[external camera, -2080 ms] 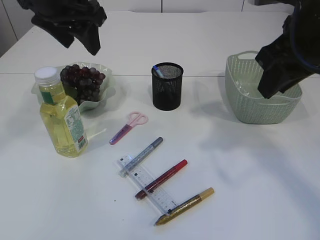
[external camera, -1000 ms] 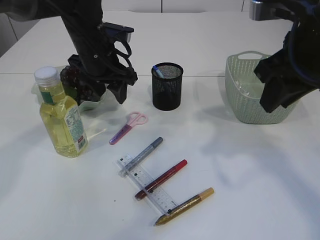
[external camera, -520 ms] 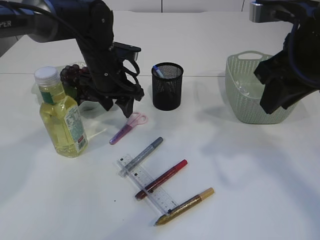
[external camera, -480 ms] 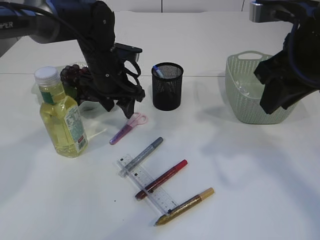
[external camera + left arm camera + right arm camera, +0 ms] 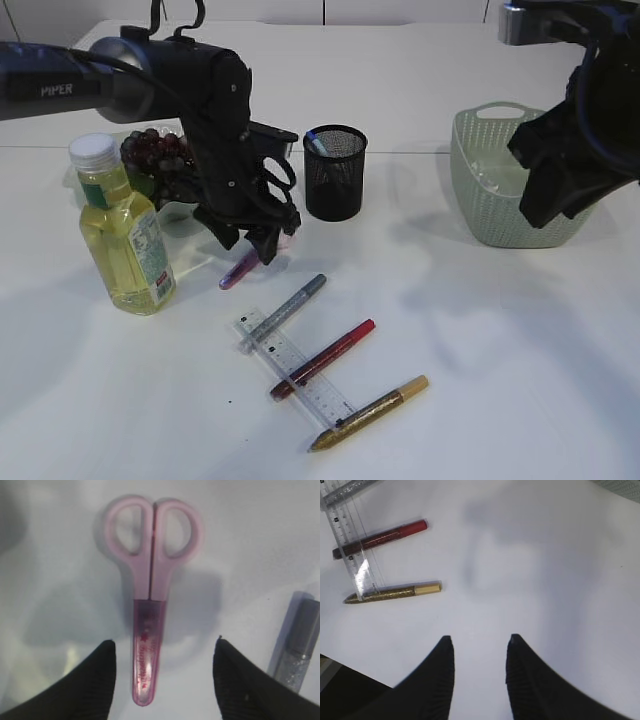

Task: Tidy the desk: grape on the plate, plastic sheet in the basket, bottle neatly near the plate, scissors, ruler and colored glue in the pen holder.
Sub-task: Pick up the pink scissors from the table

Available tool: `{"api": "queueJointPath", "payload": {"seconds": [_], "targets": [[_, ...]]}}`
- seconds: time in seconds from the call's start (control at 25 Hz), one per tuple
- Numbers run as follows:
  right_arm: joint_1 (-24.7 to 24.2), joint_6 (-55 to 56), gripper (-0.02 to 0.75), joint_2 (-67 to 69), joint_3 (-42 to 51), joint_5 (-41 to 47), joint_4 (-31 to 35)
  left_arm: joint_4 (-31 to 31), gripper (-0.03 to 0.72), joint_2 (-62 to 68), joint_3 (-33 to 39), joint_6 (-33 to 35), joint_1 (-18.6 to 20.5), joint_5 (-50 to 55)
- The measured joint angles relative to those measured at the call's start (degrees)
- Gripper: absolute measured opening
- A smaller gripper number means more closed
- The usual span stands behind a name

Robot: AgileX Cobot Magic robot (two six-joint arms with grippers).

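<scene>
Black fingertips of the left gripper stand spread and hold nothing, one on each side of the capped blade end of the pink scissors, which lie flat on the white desk. In the left wrist view the scissors' long axis runs 12 to 6 o'clock, handle loops at 12, translucent sheath at 6 between the two fingers, so the jaws sit across that axis and I judge a straight descent and squeeze would catch the sheath. This arm is plainly the nearer; the right gripper, its jaws partly apart and empty, hangs well away beside the green basket. Outward from the scissors in the exterior view: the silver glitter glue lies close at 5 o'clock, near enough to be nudged by the finger on that side; beyond it the clear ruler, red glue and gold glue. The mesh pen holder stands at 1 o'clock, the bottle at 9, the grapes on their plate at 11.
</scene>
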Motion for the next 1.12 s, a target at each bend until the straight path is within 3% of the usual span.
{"api": "queueJointPath", "payload": {"seconds": [1.12], "targets": [[0.08, 0.00, 0.293, 0.00, 0.00, 0.00, 0.00, 0.00, 0.443, 3.09, -0.12, 0.13, 0.00, -2.18]]}}
